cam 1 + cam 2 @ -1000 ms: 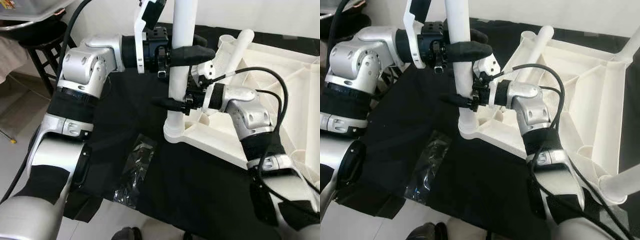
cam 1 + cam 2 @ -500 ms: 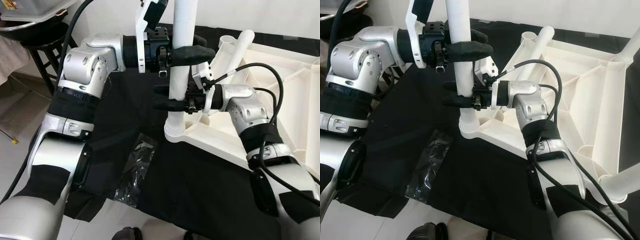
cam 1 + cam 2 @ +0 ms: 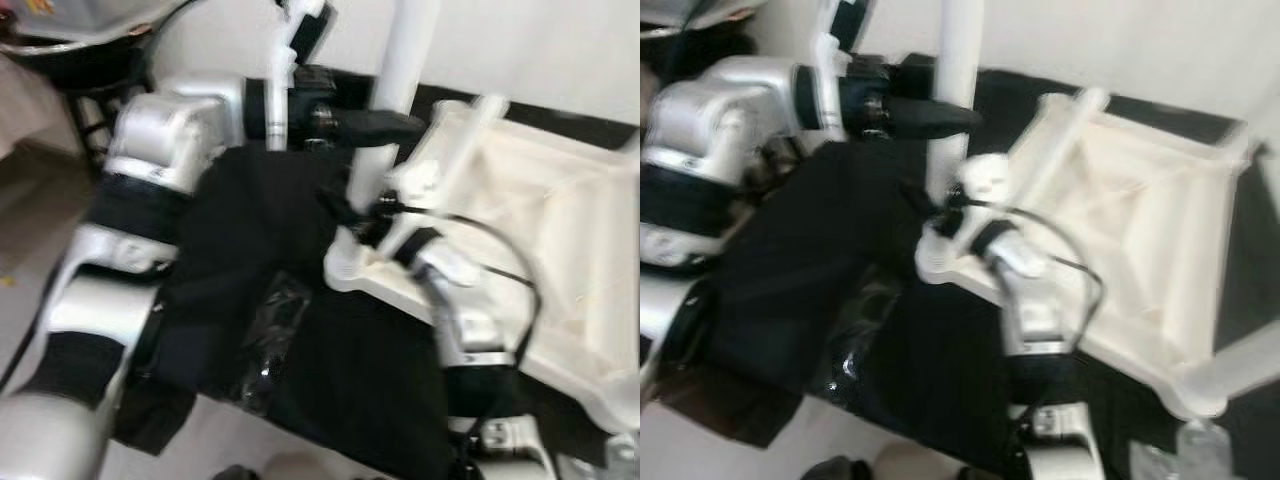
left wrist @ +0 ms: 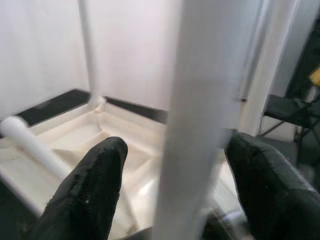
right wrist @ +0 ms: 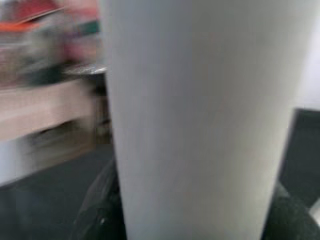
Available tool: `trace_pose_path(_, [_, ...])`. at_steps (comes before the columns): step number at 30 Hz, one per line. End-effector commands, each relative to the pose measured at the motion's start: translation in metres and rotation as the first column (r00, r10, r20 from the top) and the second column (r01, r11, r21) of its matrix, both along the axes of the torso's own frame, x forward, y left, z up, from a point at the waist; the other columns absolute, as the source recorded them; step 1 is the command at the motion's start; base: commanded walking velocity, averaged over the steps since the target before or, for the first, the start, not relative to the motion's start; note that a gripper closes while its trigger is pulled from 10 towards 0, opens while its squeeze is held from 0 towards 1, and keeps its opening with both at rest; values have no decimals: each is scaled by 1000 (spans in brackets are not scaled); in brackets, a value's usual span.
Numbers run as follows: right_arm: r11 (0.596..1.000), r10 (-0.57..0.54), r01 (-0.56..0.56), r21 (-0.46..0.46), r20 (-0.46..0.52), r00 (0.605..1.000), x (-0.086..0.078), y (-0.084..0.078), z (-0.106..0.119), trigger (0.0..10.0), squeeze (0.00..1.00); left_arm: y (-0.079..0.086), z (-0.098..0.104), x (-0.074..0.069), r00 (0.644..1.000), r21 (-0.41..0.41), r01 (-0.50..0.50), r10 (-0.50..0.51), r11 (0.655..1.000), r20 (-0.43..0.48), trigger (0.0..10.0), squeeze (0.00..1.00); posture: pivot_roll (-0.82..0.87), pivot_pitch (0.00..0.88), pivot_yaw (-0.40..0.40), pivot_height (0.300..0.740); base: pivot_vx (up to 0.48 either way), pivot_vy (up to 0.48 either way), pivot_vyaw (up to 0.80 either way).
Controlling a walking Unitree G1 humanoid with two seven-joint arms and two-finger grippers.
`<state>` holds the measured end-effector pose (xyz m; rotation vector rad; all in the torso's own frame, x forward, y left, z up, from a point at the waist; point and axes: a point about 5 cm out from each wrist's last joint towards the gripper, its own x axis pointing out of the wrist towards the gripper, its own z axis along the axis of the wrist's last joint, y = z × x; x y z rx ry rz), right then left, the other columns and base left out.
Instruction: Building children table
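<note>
A white table leg (image 3: 402, 60) stands upright in the corner socket of the upturned white table top (image 3: 545, 225), which lies on a black cloth (image 3: 235, 215). My left gripper (image 3: 385, 122) is open around the leg high up; in the left wrist view its fingers (image 4: 95, 190) bracket the leg (image 4: 200, 125). Lower down, just above the socket, my right gripper (image 3: 346, 212) clasps the same leg, and its wrist view has the leg (image 5: 200, 115) close up with dark fingers (image 5: 97, 215) hugging both sides. Both eye views are blurred.
Another white leg (image 3: 1078, 108) stands at the table top's far corner and a third (image 3: 1240, 362) at its near right. A crumpled clear plastic bag (image 3: 270, 335) lies on the cloth by the front edge. A dark stool (image 3: 70, 70) is at the far left.
The camera has shifted and blurred. My right arm has swung round, so its forearm now rises from below instead of lying level. Both grippers stay around the leg.
</note>
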<state>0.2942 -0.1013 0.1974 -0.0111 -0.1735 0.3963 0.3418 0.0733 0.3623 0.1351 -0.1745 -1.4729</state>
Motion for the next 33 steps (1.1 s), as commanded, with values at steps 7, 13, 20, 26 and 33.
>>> trace_pose_path(7, [995,-93,83,-50,-236,967,-3,5,-51,0,0,15,-10,-1,999,26,-13,14,1000,-37,10000,0,74,158,34,740,0,0,0])
trace_pose_path(13, [998,-51,43,-44,-203,978,11,11,-37,10000,0,58,-41,-6,987,30,-112,115,993,-114,10000,0,86,157,19,740,0,0,0])
trace_pose_path(20, [979,192,-183,90,-92,977,-2,22,-2,10000,1000,90,-79,-21,949,26,-271,272,962,-157,10000,0,86,156,14,740,0,0,0])
trace_pose_path(26, [791,611,-611,10,37,791,-22,24,16,10000,941,95,-123,-57,902,22,-400,398,916,-168,10000,0,95,158,-10,740,0,0,0])
trace_pose_path(33, [680,727,-729,-77,-58,685,-4,-6,7,10000,0,74,-167,-103,902,137,-405,420,904,-98,10000,0,113,153,-24,740,0,0,0])
